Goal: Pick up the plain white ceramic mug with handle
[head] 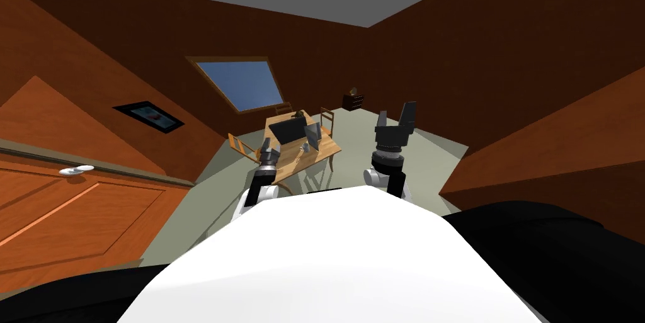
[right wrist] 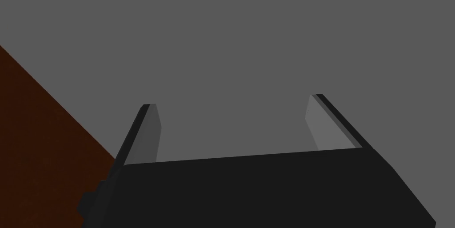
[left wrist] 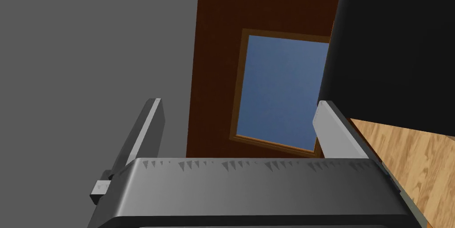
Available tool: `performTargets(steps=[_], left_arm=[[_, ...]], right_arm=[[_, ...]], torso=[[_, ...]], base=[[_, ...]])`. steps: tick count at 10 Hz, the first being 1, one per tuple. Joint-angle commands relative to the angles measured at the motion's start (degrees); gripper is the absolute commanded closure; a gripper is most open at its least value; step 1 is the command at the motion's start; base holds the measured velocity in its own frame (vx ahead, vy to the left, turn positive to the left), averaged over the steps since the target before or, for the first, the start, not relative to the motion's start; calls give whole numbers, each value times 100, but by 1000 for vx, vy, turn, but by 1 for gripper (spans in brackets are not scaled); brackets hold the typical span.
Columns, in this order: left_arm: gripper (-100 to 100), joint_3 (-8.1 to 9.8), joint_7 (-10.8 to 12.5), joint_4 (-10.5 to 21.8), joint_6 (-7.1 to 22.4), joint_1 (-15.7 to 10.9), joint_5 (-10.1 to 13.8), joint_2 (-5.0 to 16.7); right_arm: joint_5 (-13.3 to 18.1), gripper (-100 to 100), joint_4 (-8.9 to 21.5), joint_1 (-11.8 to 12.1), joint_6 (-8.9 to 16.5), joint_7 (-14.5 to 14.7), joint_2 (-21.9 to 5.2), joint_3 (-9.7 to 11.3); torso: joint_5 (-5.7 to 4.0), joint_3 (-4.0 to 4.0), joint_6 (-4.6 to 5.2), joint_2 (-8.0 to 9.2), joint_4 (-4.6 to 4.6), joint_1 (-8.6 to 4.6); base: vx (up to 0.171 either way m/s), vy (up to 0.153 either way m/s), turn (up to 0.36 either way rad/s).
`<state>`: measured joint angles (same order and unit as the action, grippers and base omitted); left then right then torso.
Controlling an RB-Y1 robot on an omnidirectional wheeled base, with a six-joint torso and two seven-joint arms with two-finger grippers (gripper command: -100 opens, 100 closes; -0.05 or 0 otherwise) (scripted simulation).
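Note:
A wooden table [head: 324,149] stands ahead across the floor, with a black panel-like object [head: 288,130] on it. Beside that lies a small pale thing [head: 305,147], too small to tell whether it is the mug. My left gripper [head: 269,146] is open at the table's near left corner. In the left wrist view the left gripper [left wrist: 237,103] has empty fingers, with the black object [left wrist: 391,43] and the wooden tabletop [left wrist: 413,158] close beside one finger. My right gripper [head: 395,114] is raised to the right of the table. It is open and empty [right wrist: 232,101].
Wooden chairs [head: 238,144] stand around the table. A wooden door [head: 75,212] at my left has a white handle [head: 77,170]. A window [head: 242,83] is in the far wall and a small dark stand [head: 353,100] in the far corner. Grey-green floor [head: 428,155] lies right of the table.

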<state>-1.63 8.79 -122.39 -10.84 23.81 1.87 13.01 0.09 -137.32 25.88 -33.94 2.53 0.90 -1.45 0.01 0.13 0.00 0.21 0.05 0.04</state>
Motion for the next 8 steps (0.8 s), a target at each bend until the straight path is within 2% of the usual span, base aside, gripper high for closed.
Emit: performTargets(steps=[1, 3, 6, 7, 8], left_arm=[[-100, -18, -6, 17, 169, -5, 30, 15], [-100, 8, 31, 281, 558, -110, 223, 181], [-100, 22, 56, 420, 909, -168, 328, 269], [-100, 36, 87, 565, 1139, -230, 438, 361], [-100, 36, 87, 565, 1165, -230, 438, 361]], right_arm=[[0, 0, 0, 0, 0, 0, 0, 0], [0, 0, 0, 0, 0, 0, 0, 0], [0, 0, 0, 0, 0, 0, 0, 0], [0, 0, 0, 1, 0, 0, 0, 0], [0, 0, 0, 0, 0, 0, 0, 0]], torso=[[0, 0, 0, 0, 0, 0], [-1, -4, 1, -7, -1, -3], [0, -3, 0, -5, -1, -1], [0, -5, -2, -10, -2, 0], [0, -7, 0, -12, -2, -1]], base=[[-36, -5, -68], [-53, -14, -163], [-40, -7, -76], [-25, -12, -141], [-23, -8, -60]])
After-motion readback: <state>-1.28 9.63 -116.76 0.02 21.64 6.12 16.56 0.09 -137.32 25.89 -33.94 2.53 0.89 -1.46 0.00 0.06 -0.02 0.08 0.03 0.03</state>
